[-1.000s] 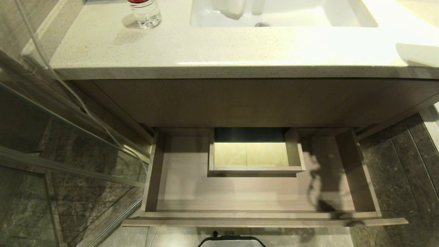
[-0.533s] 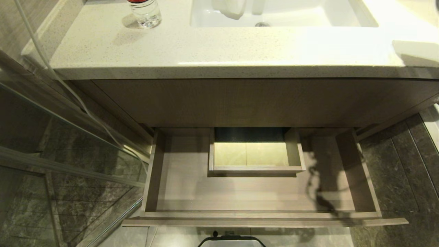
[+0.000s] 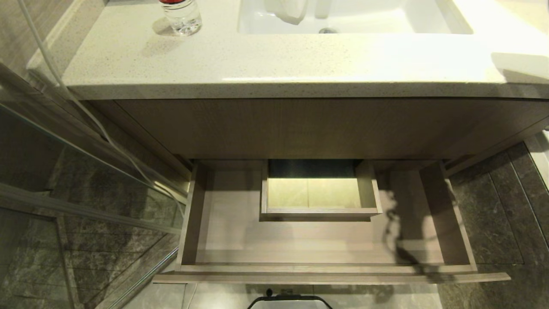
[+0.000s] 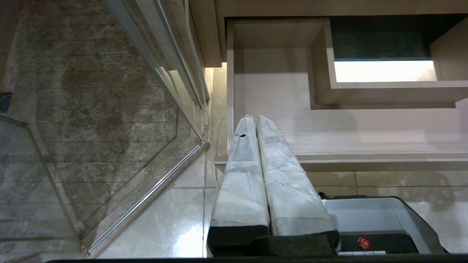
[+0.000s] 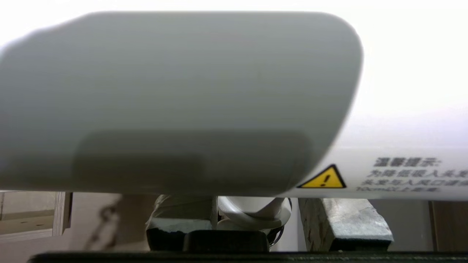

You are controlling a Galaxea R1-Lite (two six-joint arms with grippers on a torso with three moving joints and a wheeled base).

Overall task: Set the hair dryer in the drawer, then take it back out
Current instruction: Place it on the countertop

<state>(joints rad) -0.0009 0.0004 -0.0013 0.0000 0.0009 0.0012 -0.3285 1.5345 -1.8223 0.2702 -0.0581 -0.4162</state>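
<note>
The drawer stands pulled out below the vanity, light wood-grain, with nothing lying in it; a cord's shadow falls across its right part. The white hair dryer fills the right wrist view, a yellow warning triangle on its barrel. My right gripper is shut on it, one padded finger on each side of the handle. In the head view the hair dryer is out of sight; only a shadow shows at the right edge, on the countertop. My left gripper is shut and empty, parked by the drawer's front left corner.
A boxed cut-out sits mid-back in the drawer. On the countertop stand a water bottle and the sink. A glass shower panel stands to the left, dark floor tiles to the right, my base in front.
The shadow at the head view's right edge has barely moved. The drawer and the left gripper have not moved.
</note>
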